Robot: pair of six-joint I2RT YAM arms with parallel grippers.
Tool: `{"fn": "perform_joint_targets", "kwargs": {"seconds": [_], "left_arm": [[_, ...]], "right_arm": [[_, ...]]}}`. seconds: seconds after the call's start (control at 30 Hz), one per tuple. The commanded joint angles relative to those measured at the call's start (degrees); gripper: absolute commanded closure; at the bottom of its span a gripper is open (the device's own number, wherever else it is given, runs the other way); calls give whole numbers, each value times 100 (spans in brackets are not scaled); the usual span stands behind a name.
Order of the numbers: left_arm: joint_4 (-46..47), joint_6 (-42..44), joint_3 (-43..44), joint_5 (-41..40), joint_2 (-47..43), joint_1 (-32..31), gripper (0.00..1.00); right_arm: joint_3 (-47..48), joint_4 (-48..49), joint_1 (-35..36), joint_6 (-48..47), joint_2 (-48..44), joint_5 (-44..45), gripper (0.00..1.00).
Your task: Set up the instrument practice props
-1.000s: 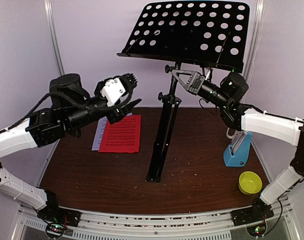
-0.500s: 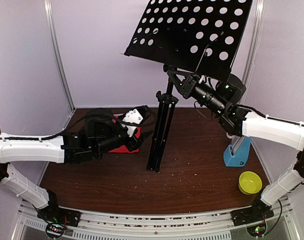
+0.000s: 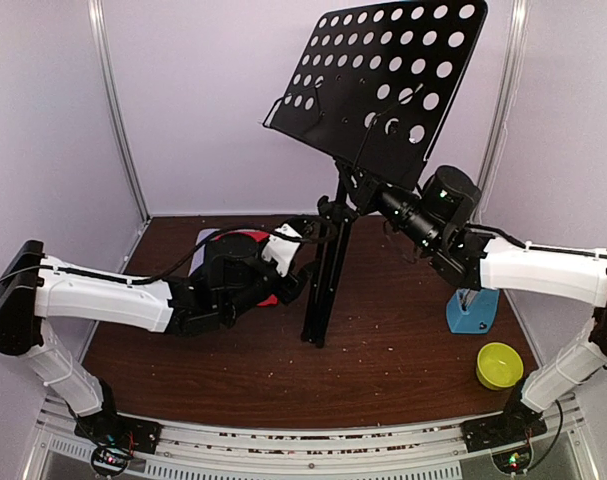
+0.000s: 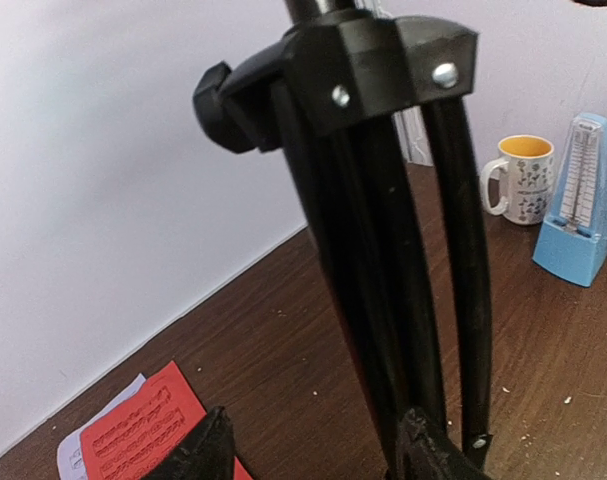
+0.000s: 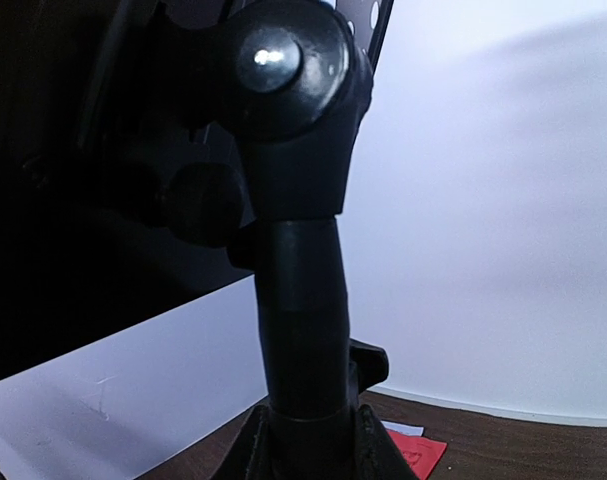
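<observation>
Two of your arms met at the black perforated-metal music stand with tripod legs (image 3: 383, 80). It stood near the middle of the dark wooden table (image 3: 403, 380), its legs folded together and its pole leaning. The holed desk was tipped up toward the far right.

Your right gripper (image 3: 361, 188) was clenched on the pole just under the desk. The right wrist view showed its fingers (image 5: 251, 452) pressed against either side of the black tube.

Your left gripper (image 3: 308, 252) reached in low from the left with its jaws released. In the left wrist view the bundled legs rose behind the right fingertip. I could not tell whether that one touched a leg.

You had the red music sheet (image 3: 245, 238) lying flat at the far left of the table, mostly hidden under your left arm. It lay on top of the white music sheet (image 3: 204, 240), whose edge showed along its left side.

The small blue pyramid metronome with clear cover (image 3: 473, 310) stood upright at the right, partly behind your right forearm and well apart from the stand. A white mug with a floral print (image 4: 523, 180) stood just beside the metronome, toward the back wall. A small yellow bowl (image 3: 499, 365) sat at the near right.
</observation>
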Motion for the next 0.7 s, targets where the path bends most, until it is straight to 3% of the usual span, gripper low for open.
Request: {"fn": "perform_joint_targets", "kwargs": {"seconds": [0.0,0.5,0.67], "left_arm": [[586,-158,91,-671,250,21,43],[1260,-172,80,-286,727,21,41],[1265,-383,283,-965,974,21,43]], "right_arm": [[176,1762,188,-108,-643,534,100],[47,1902,590,-356,-621,1206,100],[39,1861,700,-410,-631,1392,100]]}}
